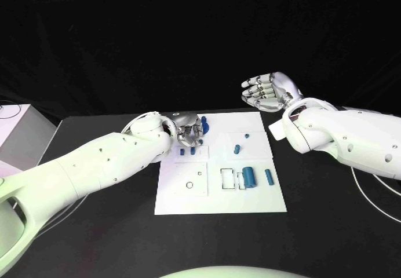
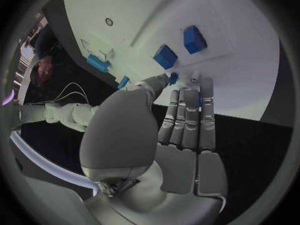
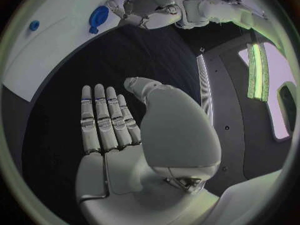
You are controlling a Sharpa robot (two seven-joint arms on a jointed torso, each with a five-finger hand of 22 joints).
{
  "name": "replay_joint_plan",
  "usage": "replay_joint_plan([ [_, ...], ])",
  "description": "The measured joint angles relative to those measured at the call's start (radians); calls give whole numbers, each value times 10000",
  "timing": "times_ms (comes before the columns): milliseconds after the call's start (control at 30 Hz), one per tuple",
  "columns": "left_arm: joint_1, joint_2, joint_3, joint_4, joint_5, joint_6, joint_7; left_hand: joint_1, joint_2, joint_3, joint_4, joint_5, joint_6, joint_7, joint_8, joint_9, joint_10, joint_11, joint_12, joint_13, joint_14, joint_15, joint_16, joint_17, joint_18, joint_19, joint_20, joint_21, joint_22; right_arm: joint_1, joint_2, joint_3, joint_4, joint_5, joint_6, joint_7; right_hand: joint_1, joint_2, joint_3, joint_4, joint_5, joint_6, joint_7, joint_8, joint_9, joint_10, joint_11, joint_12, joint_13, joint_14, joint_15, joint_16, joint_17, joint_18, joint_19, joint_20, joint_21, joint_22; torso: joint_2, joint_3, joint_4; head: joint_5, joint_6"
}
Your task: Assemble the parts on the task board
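The white task board (image 1: 221, 197) lies mid-table. My left hand (image 1: 189, 132) reaches over its far left corner, and its thumb and fingers are still open by a small blue part (image 2: 173, 77). Two short blue parts (image 1: 187, 151) stand just nearer than that hand, seen as blue blocks (image 2: 165, 56). A blue cylinder (image 1: 248, 174) and a slimmer blue part (image 1: 269, 176) lie at the board's right side, and further blue parts (image 1: 237, 149) near its middle. My right hand (image 1: 268, 91) hangs raised beyond the far right corner, fingers (image 3: 103, 120) straight and holding nothing.
A white box (image 1: 18, 134) stands at the table's left edge. Thin cables (image 1: 366, 184) run over the table under my right arm. Black table (image 1: 100, 231) surrounds the board.
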Motion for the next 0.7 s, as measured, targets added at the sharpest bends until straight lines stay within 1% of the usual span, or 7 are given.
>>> replay_joint_plan([
  [100, 0, 7, -2, -12, -6, 41, -42, 0, 0, 0, 0, 0, 16, 16, 0, 0, 0, 0, 0, -4, 2, 0, 41, 1, -1, 0, 0, 0, 7, 1, 26, 0, -15, 56, -29, 83, 0, 0, 67, -67, 39, 0, 0, 0, -43, 0, 0, -61, 0, 129, -22, -78, -105, -1, 376, -58, 0, -164, -1, 0, 3, -7, -2],
  [267, 0, 55, -5, -32, -8, 55, -78, 0, 0, 27, 28, 0, 21, 21, -48, -15, 3, -3, 0, -25, 123, -16, 182, 125, 0, 35, 36, 46, 46, 2, 77, 0, -62, 121, -93, 190, 0, 0, 39, -95, 39, 0, 0, 0, -43, 1, 0, -67, 1, 129, -22, -79, -131, 0, 393, -72, 0, -203, -1, 0, 5, 9, 3],
  [300, 0, 67, -6, -36, -9, 54, -81, 0, 0, 27, 28, 0, 51, 51, -48, -24, 35, -35, 0, -35, 144, 5, 235, 139, 0, 36, 36, 46, 64, 2, 86, 0, -69, 133, -106, 210, 0, 0, 38, -95, 39, 0, 0, 0, -43, 1, -1, -67, 1, 129, -22, -79, -131, 0, 393, -72, 0, -212, 0, 0, 6, 12, 3],
  [433, 0, 115, -21, -66, -8, 41, -87, 0, 0, 110, 29, 0, 93, 93, -48, -39, 72, -2, -40, -72, 193, -15, 357, 180, 0, 36, 36, 116, 137, 2, 114, 0, -78, 182, -158, 288, 0, 0, 38, -95, 38, 0, 0, 0, -54, 1, -1, -67, 1, 128, -22, -79, -146, 0, 392, -72, 0, -232, 6, 0, 5, 17, -17],
  [500, 0, 131, -30, -83, -5, 34, -87, 0, 0, 125, 14, 1, 106, 106, -105, -39, 107, -37, -49, -87, 247, 4, 426, 226, 1, 36, 36, 195, 170, 2, 120, 0, -76, 199, -182, 318, 5, 5, 67, -123, 57, 0, 0, 0, -58, 1, -1, -67, 1, 128, -22, -79, -170, 0, 392, -71, 0, -272, 12, 0, 4, 33, -24],
  [533, 0, 139, -39, -91, -2, 30, -87, 0, 0, 137, 2, 1, 106, 106, -105, -39, 107, -37, -49, -87, 264, -13, 426, 240, 1, 36, 36, 196, 180, 2, 122, 0, -73, 208, -199, 337, 52, 51, 80, -136, 90, 0, 0, 1, -65, 1, -1, -67, 1, 128, -22, -79, -177, 0, 413, -92, 0, -289, 12, 0, 3, 40, -27],
  [700, 0, 169, -136, -101, 7, 29, -77, 47, 47, 192, 0, -1, 141, 71, -104, -52, 141, -72, -52, -118, 301, -50, 543, 291, 0, 36, 36, 249, 232, 2, 128, 0, -67, 239, -259, 398, 53, 53, 80, -137, 93, 0, 0, 1, -65, 1, -1, -116, 2, 128, -22, -134, -190, 0, 427, -106, 0, -317, 26, 4, 1, 35, -70],
])
